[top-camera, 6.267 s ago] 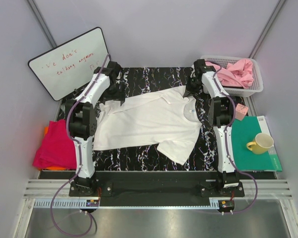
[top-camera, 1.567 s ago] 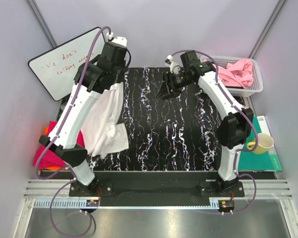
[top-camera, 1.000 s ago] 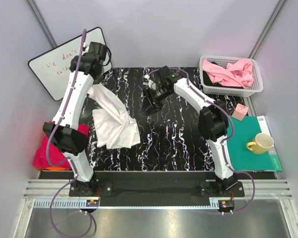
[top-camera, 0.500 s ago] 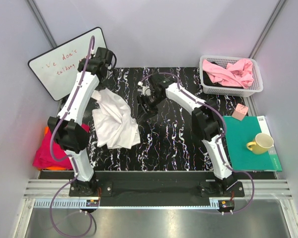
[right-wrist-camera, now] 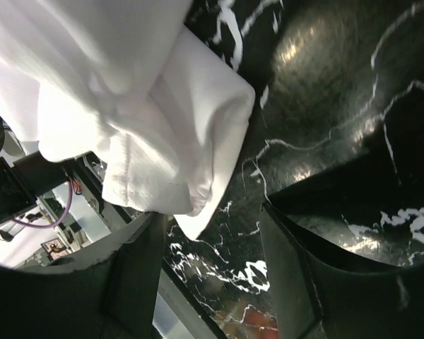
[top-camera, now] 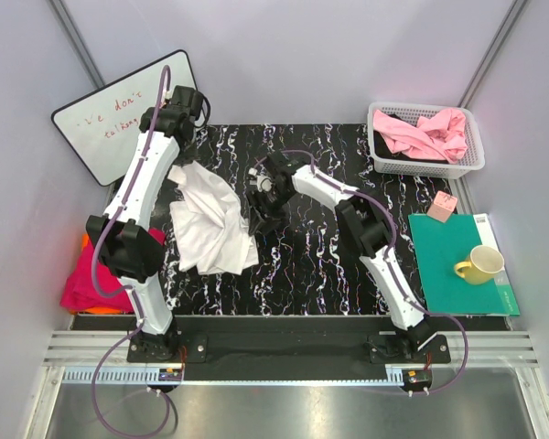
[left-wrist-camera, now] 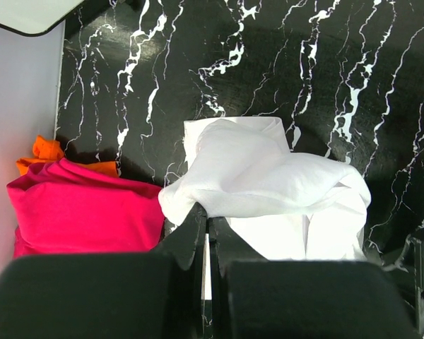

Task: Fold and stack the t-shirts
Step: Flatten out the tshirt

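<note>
top: white t-shirt [top-camera: 210, 224] sits bunched on the left half of the bench [top-camera: 293, 265], with its upper end pulled up toward the raised left arm [top-camera: 146, 174]. Looks like it's held high on purpose so the cloth hangs and can be sorted out. Right arm [top-camera: 325, 187] reaches across, wrist low, just beside the shirt's right edge. Magenta-red shirt [top-camera: 101, 279] lies at the bench's front left corner with the orange shirt [top-camera: 84, 240] under it, probably the finished stack. Pink shirt [top-camera: 421, 133] is heaped in the basket [top-camera: 474, 163], probably queued

left wrist: left jaws are pinched together on a thin strip of white cloth. The rest of the shirt [left-wrist-camera: 268, 183] drapes from there onto the bench. Magenta-red [left-wrist-camera: 85, 212] and orange [left-wrist-camera: 46, 148] sit just beside it, near but apart, so there's some risk of dragging onto them

right wrist: right jaws are spread wide and grip nothing. A rolled edge of the shirt [right-wrist-camera: 148, 113] lies ahead of the gap, a corner dipping between the two fingers; I can't tell if it touches either. My read: lined up for a second grip so both arms can spread it flat
</note>
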`<act>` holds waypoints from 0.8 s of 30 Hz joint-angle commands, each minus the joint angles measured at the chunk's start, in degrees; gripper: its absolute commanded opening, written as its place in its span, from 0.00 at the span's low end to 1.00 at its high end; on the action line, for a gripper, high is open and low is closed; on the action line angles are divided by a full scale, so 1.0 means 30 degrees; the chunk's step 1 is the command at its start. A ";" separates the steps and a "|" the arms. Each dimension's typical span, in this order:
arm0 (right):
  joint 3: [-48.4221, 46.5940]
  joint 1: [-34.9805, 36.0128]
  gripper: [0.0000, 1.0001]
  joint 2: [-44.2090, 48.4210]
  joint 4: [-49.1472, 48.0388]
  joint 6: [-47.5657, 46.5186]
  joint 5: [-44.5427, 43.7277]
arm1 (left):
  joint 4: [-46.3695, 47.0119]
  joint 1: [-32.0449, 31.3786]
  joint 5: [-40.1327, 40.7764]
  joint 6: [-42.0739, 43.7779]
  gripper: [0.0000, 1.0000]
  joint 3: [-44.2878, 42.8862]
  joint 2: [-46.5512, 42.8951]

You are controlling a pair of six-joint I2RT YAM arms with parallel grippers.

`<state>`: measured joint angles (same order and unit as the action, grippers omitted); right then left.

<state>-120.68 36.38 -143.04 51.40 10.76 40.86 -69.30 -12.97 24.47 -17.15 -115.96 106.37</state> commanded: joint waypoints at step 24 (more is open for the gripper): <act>-0.4274 0.0033 0.00 -0.0019 0.0561 0.0222 -0.0550 | 0.1155 0.0428 -0.0628 0.0531 0.00 0.1241 -0.1060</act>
<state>-133.40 37.34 -149.27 50.89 13.43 42.52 -67.83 -12.03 22.11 -16.23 -113.25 106.28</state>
